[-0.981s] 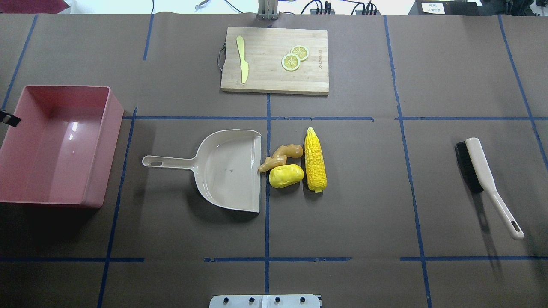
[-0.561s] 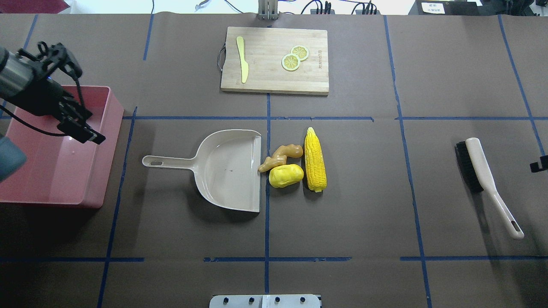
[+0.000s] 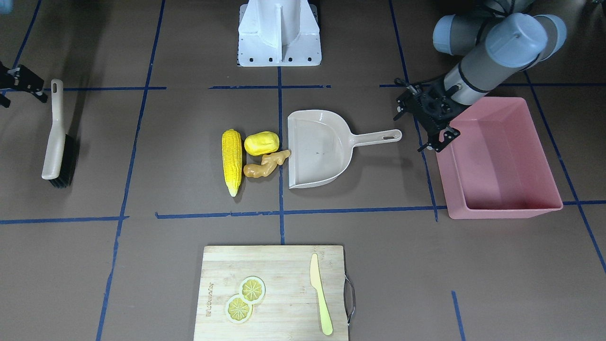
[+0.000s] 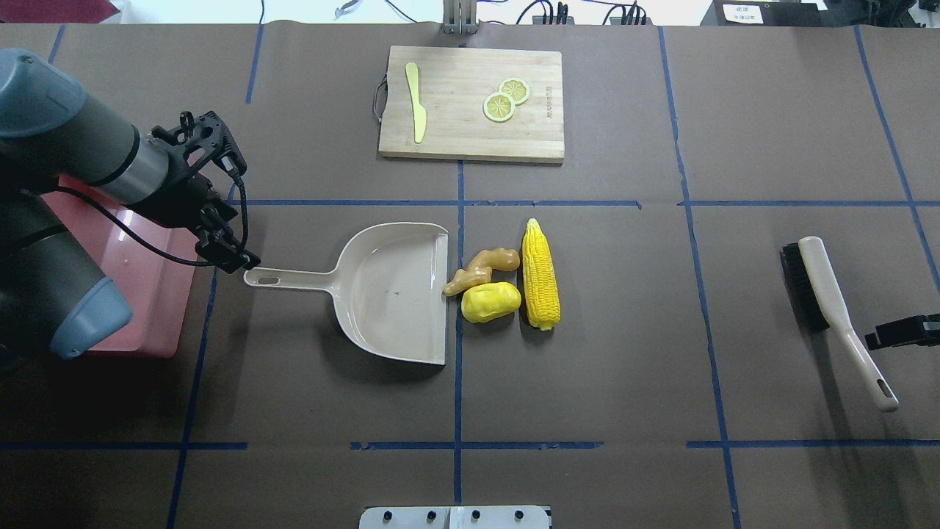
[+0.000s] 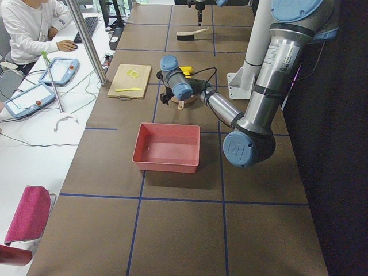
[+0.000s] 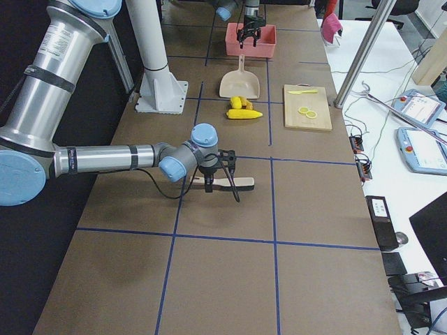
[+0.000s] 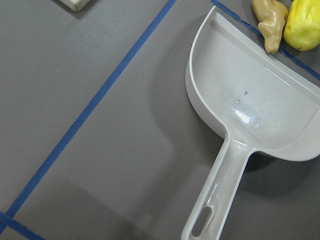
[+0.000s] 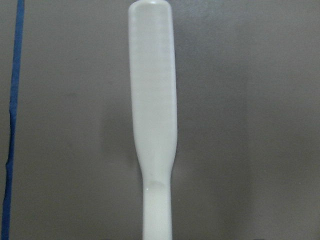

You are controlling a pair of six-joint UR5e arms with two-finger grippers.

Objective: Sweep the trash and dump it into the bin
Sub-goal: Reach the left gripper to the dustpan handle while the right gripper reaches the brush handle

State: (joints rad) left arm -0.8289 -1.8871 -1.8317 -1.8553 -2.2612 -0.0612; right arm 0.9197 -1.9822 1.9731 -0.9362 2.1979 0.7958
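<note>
Newly off the bin [image 4: 150,301], left gripper [image 4: 224,198] jaws apart by dustpan [image 4: 389,294] handle end, right gripper [image 4: 902,332] newly at brush [image 4: 822,283] handle, grip indeterminable, corn cob [image 4: 540,275] off dustpan mouth, long axis and tip toward cutting board [image 4: 470,136].

Taped brown tabletop [image 4: 624,330] carried pink bin [image 3: 502,161], dustpan [image 4: 396,294], corn cob [image 4: 540,275], potato lump [image 4: 490,302], ginger root [image 4: 481,269], brush [image 4: 826,294], cutting board [image 4: 455,132].

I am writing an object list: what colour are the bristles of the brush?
Black. The brush bristles show best in the overhead exterior view.
</note>
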